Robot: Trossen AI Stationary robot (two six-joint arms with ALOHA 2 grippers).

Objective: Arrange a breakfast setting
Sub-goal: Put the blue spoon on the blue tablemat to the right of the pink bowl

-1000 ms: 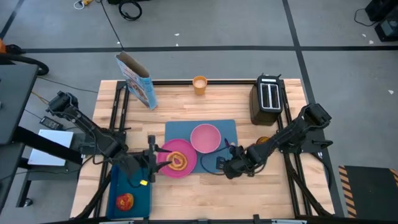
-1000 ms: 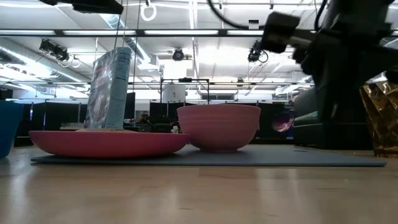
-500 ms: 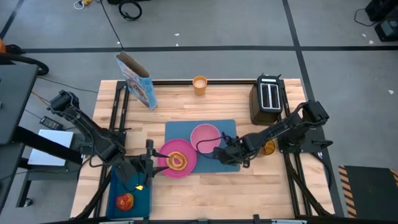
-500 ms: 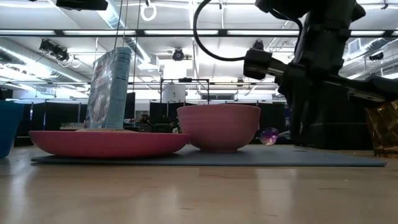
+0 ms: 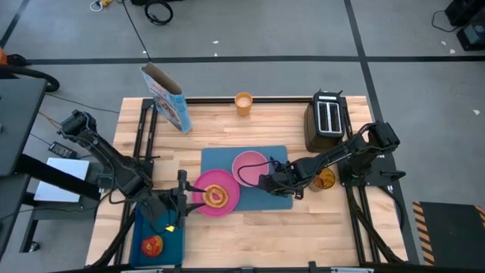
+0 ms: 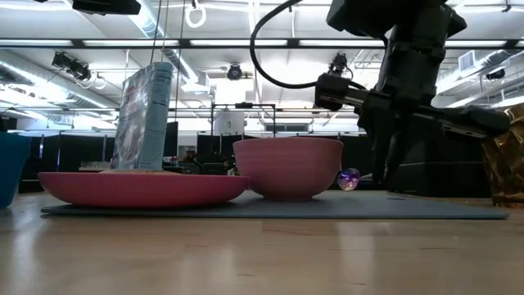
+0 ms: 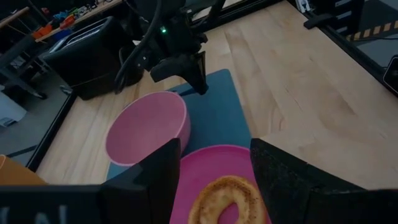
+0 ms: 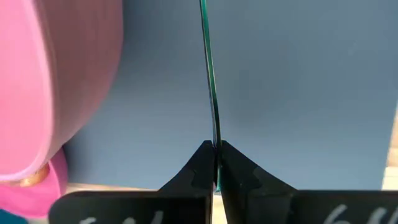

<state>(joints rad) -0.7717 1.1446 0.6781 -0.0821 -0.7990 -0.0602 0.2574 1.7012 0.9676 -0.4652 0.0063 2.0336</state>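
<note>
Spoon [image 8: 210, 74] being set down on the placemat [image 5: 282, 157], just right of the bowl [image 5: 248, 165].

The spoon is clamped edge-on in the right gripper [image 8: 215, 163], low over the blue mat beside the pink bowl; its purple end [image 6: 349, 178] shows close above the mat. To finish well, lower until it rests flat, parallel to the bowl's side, then let go without nudging the bowl. The left gripper [image 7: 214, 165], fingers apart, waits over the plate [image 5: 201, 203] holding the bagel [image 5: 216, 196]. The bench [image 5: 280, 114] carries cup [image 5: 242, 102] and cereal box [image 5: 165, 97] at its far edge.
</note>
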